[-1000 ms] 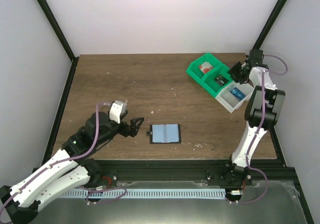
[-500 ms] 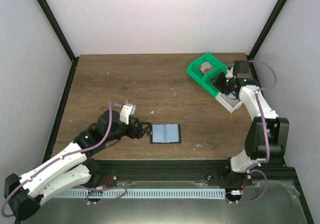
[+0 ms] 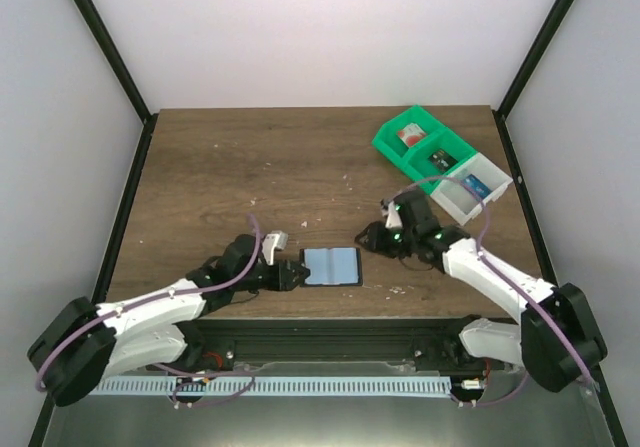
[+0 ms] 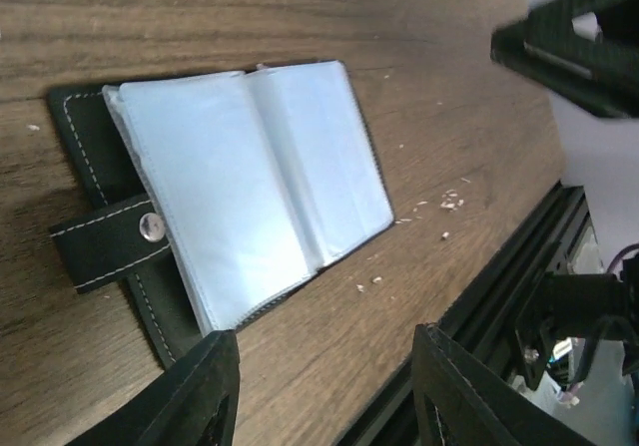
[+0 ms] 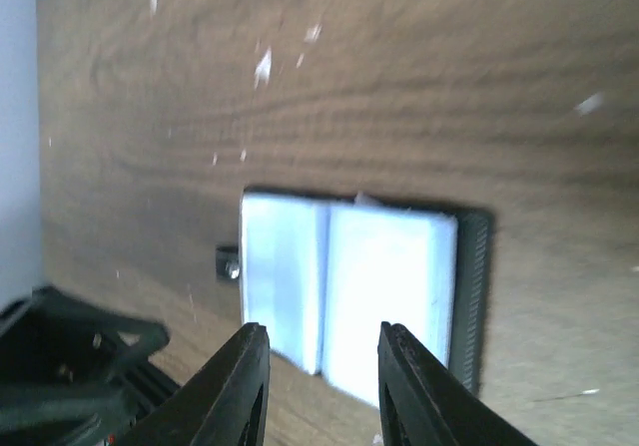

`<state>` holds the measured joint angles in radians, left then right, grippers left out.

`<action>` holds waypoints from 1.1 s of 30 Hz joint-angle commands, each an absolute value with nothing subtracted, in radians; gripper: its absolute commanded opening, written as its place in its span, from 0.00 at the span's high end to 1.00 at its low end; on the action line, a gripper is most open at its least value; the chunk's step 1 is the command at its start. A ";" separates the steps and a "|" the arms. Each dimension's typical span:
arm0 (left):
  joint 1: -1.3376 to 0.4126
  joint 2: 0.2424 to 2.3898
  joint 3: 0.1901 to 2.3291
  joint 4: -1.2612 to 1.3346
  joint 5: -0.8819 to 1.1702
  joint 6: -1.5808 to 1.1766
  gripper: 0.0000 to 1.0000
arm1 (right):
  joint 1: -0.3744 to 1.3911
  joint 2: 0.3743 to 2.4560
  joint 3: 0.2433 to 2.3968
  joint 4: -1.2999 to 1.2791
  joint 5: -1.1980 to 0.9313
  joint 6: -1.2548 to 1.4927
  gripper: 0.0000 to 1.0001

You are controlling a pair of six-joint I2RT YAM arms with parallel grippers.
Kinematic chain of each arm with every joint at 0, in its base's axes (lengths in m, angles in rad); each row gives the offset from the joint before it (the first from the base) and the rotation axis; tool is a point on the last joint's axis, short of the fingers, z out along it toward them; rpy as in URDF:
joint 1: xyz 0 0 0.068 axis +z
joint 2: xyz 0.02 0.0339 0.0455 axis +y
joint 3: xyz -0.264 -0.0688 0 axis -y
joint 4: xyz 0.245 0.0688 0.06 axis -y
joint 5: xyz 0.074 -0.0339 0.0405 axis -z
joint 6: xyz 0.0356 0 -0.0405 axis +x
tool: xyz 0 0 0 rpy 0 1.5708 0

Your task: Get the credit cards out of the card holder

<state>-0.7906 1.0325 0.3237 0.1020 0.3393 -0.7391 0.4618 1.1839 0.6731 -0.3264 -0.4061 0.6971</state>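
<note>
Here, the card holder [image 3: 331,265] lies open, plain blue.

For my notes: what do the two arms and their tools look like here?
The left arm and right arm have white shell links with black joints. A thin purple cable loops along each. The left tool and right tool each have two black, angular fingers. A small white camera block sits on the left wrist.

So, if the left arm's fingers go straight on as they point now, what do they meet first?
The card holder: it lies open directly ahead of the left fingers, its black tab side nearest. Their height above the table is unclear.
</note>
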 commanded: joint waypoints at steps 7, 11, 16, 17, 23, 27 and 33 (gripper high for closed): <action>-0.792 1.345 0.296 0.463 0.412 -0.824 0.54 | 0.670 1.278 0.537 -0.071 -0.361 0.810 0.70; -0.795 1.456 0.304 0.586 0.454 -0.849 0.62 | 0.691 1.370 0.494 0.002 -0.368 0.821 0.72; -0.797 1.565 0.354 0.621 0.470 -0.835 0.75 | 0.712 1.427 0.470 0.029 -0.347 0.826 0.72; -0.796 1.575 0.356 0.629 0.467 -0.835 0.75 | 0.713 1.430 0.465 0.035 -0.346 0.827 0.72; -0.802 1.664 0.371 0.698 0.474 -0.847 0.75 | 0.713 1.450 0.444 0.057 -0.342 0.832 0.72; -0.802 1.677 0.383 0.653 0.440 -0.832 0.75 | 0.713 1.458 0.445 0.045 -0.335 0.826 0.73; -0.800 1.461 0.403 0.333 0.281 -0.762 0.68 | 0.714 1.419 0.456 -0.013 -0.289 0.813 0.72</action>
